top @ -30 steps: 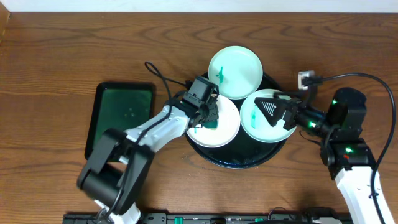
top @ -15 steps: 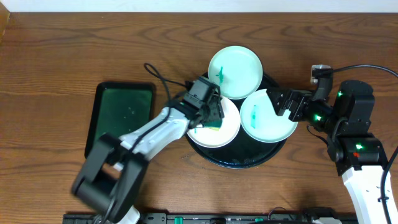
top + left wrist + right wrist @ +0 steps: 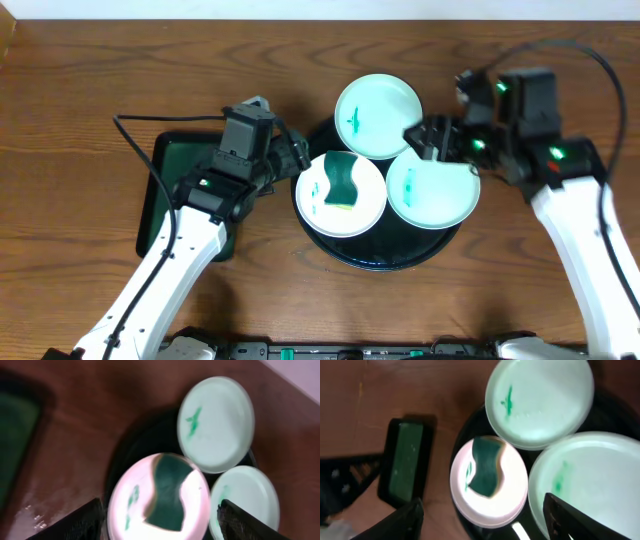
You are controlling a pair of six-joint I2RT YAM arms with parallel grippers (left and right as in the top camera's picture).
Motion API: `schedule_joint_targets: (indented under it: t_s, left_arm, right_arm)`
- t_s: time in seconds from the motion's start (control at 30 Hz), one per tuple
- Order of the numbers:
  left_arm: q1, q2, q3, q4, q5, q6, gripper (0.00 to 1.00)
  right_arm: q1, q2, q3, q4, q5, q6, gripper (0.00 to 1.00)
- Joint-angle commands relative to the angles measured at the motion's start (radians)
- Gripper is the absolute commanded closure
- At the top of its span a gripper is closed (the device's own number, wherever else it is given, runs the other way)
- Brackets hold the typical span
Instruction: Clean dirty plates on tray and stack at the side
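Observation:
Three dirty plates lie on the round black tray. The back plate has a green smear, and so does the right plate. On the left plate rests a dark green sponge, beside green smears. My left gripper hovers just left of that plate, open and empty. In the left wrist view the sponge lies loose on the plate, well ahead of the left gripper. My right gripper hangs open over the gap between the back and right plates, and in its wrist view nothing sits in the right gripper.
A dark green rectangular tray sits left of the black tray, partly under my left arm, and it also shows as the green tray in the right wrist view. Brown wooden table surrounds both. Cables trail behind both arms.
My left gripper opened, left the sponge on the left plate and drew back to the left. My right gripper left the right plate and swung toward the back, narrowing slightly.

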Motion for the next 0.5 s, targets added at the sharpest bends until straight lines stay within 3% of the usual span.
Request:
schedule_joint_targets:
  t_s: [0.0,0.1,0.2,0.47]
  left_arm:
    - [0.011,0.005,-0.001,-0.029,-0.01,0.024,0.26]
    - [0.011,0.006,-0.001,-0.056,-0.01,0.025,0.26]
    - [0.011,0.006,-0.001,-0.067,-0.01,0.025,0.26]
    - [0.011,0.006,-0.001,-0.067,-0.01,0.025,0.26]
  right_arm:
    - [0.056,0.116,0.032,0.027,0.037,-0.088,0.25]
    - [0.076,0.21,0.032,0.052,0.068,-0.095,0.34]
    - [0.078,0.301,0.032,0.06,0.069,-0.109,0.5]
    - [0.105,0.439,0.032,0.108,0.019,-0.278,0.48]
